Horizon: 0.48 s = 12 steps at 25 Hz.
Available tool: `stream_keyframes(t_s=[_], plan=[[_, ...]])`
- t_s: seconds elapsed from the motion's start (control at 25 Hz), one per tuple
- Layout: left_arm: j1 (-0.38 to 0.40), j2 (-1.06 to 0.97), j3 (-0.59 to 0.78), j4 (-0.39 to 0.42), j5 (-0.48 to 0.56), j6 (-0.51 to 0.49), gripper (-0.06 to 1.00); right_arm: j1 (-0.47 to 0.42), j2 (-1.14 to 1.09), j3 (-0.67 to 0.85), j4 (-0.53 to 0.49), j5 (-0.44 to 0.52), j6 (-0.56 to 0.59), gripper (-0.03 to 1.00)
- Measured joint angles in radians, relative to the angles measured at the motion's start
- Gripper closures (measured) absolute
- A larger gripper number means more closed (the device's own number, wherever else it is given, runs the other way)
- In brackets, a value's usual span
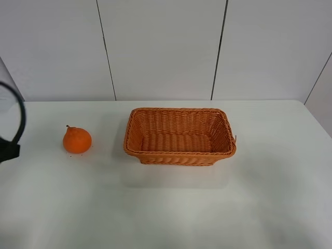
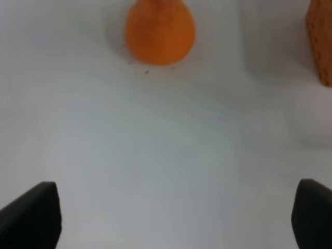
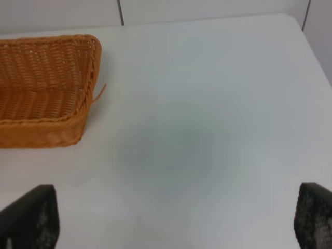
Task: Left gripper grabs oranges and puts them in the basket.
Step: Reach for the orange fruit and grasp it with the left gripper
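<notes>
The orange [image 1: 77,140] sits on the white table, left of the basket [image 1: 179,155] and apart from it. The wicker basket is empty. Of the left arm, only a black cable loop [image 1: 21,116] and a black part show at the left edge of the high view. In the left wrist view the left gripper [image 2: 174,218] is open and empty, with the orange [image 2: 160,32] ahead of it and a corner of the basket [image 2: 321,41] to one side. The right gripper [image 3: 174,218] is open and empty over bare table, with the basket [image 3: 41,132] off to its side.
The white table [image 1: 166,212] runs back to a grey panelled wall [image 1: 161,46]. The table's right edge [image 1: 317,116] shows at the far right. A loose wicker strand [image 3: 99,92] sticks out of the basket's corner.
</notes>
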Motion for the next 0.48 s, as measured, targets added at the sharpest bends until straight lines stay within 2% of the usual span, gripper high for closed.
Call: stream_keyframes(t_s=[0.2,0.48], plan=[[0.000,0.303,-0.127,-0.028,-0.110,0.057,-0.05,0.000,0.000,0.000,0.000,0.000,0.000,0.27],[0.000,0.627,-0.260,-0.031,-0.192,0.102,-0.05,0.000,0.000,0.000,0.000,0.000,0.000,0.27]])
